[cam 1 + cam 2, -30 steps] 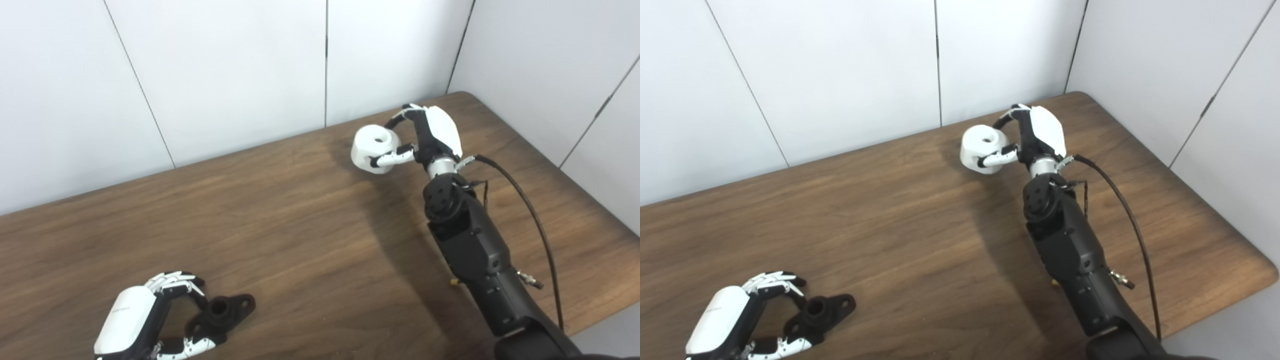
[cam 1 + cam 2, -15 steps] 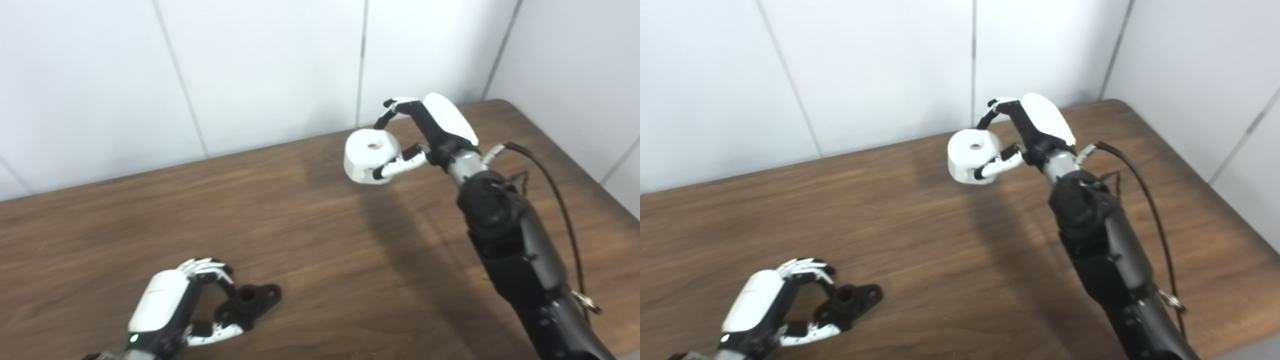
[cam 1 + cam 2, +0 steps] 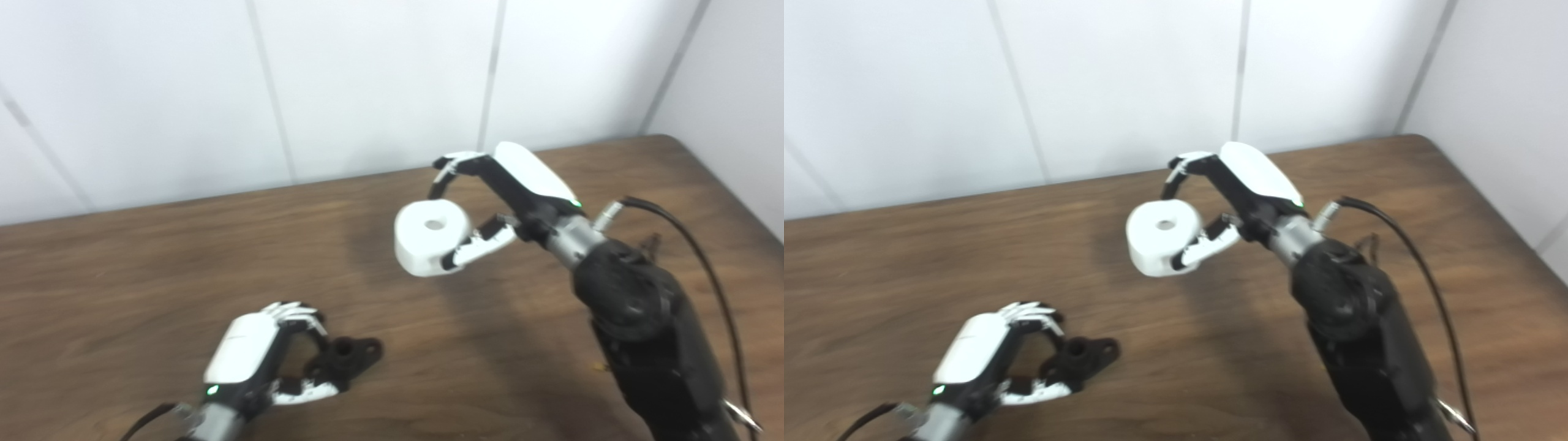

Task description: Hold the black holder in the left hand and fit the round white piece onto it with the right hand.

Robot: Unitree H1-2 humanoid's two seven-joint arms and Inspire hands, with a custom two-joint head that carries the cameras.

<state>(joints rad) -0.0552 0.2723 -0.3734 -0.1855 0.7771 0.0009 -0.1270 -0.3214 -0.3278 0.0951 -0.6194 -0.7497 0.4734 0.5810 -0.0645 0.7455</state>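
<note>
Wall panels point(image 3: 367, 86): white, with thin vertical seams, filling the upper part of the frame and running down its right edge. Table point(image 3: 122, 257): dark wood-grain top spanning the middle and lower frame, its far right corner rounded, at the upper right. Right arm point(image 3: 649, 343): black casing rising from the bottom right corner toward the centre, with a silver wrist collar and a black cable point(image 3: 704, 257) looping along its right side. Right hand point(image 3: 514, 190): white back shell with a small green light, black and white fingers, placed right of centre; fingers curl over the far side and the thumb presses the near side of the round white piece, so the hand is closed on that piece. Round white piece point(image 3: 432, 239): thick drum shape with a small centre hole facing up, held at frame centre above the table, its shadow on the wood behind and below. Left hand point(image 3: 257, 355): white back shell with green light, at lower left, low at the table surface; fingers and thumb wrapped about one end of the black holder. Black holder point(image 3: 346, 358): small flanged part with a raised round socket and a lug hole, lower centre-left, apparently resting on the table, well apart from the round white piece.
</note>
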